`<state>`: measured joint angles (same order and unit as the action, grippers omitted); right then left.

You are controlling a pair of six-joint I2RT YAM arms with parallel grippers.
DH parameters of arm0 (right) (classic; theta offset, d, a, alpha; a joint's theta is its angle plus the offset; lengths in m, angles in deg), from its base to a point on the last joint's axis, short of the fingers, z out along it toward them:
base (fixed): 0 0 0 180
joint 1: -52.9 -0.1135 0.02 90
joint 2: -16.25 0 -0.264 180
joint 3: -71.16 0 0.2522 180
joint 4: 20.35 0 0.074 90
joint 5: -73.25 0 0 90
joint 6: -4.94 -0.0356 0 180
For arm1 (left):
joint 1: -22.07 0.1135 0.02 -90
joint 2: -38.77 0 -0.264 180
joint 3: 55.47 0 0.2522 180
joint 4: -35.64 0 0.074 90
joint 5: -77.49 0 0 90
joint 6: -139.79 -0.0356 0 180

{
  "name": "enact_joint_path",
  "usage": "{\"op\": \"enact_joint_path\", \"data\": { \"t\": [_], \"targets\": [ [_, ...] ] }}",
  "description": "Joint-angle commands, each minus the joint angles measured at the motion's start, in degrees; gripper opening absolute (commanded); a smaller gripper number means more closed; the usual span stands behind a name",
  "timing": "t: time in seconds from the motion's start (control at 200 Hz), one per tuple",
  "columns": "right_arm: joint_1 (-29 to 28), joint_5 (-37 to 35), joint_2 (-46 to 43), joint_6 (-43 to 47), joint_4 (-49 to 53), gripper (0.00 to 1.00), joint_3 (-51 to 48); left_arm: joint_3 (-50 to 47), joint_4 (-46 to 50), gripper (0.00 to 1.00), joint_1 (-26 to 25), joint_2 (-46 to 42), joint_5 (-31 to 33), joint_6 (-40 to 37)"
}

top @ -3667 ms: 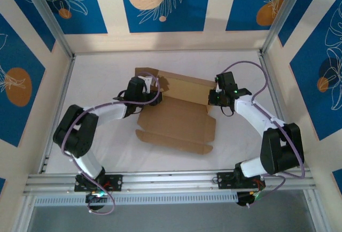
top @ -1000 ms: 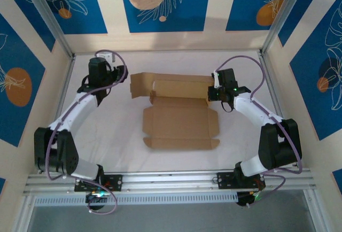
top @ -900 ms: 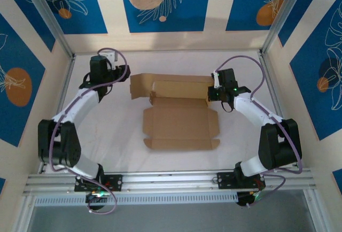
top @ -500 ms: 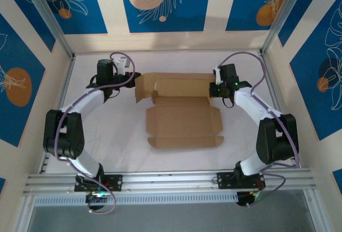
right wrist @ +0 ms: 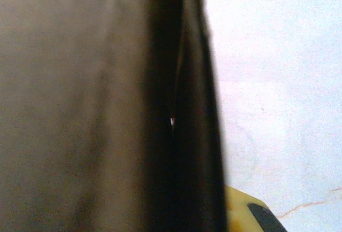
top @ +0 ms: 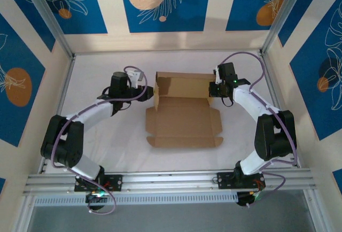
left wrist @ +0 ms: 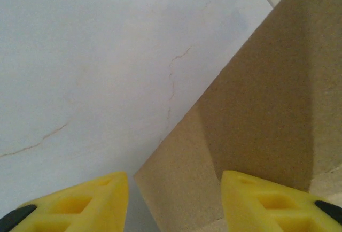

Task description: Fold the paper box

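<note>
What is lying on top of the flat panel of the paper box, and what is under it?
The flat panel of the paper box is bare. It rests on the white table; anything beneath is hidden by the cardboard.

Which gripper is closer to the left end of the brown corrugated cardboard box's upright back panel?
Left. The left gripper sits at that end of the cardboard box, open; the right gripper grips the opposite end.

Top view: we note bright, even light from above, with soft shadow inside the paper box (top: 183, 115). Right wrist view: we find it dim and blurred; the left wrist view is sharper.
</note>
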<state>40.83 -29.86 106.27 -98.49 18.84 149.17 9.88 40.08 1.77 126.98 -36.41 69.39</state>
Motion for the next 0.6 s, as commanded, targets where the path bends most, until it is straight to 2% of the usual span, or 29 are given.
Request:
{"op": "enact_joint_path", "data": {
  "t": [0.0,0.14,0.245,0.445,0.595],
  "targets": [
    [-0.63,1.48,-0.28,-2.05,0.21,0.0,1.82,-1.1,-4.08,0.51,-1.56,-2.7,0.91,-1.85],
    [-0.62,1.4,-0.54,-1.35,0.87,0.0,2.02,-0.14,-1.26,0.53,-1.85,-4.03,-2.47,-11.08],
    [-0.51,1.57,-0.72,-0.78,1.29,0.0,2.28,-1.56,-2.81,0.54,-2.05,-6.09,-4.76,-17.82],
    [-0.57,2.36,-0.81,-0.52,1.55,0.0,2.73,0.82,0.33,0.53,-2.45,-5.94,-8.39,-24.06],
    [-0.9,2.81,-1.15,-0.39,1.73,0.0,3.05,1.91,0.18,0.52,-2.56,-4.62,-9.4,-26.04]
  ]
}}
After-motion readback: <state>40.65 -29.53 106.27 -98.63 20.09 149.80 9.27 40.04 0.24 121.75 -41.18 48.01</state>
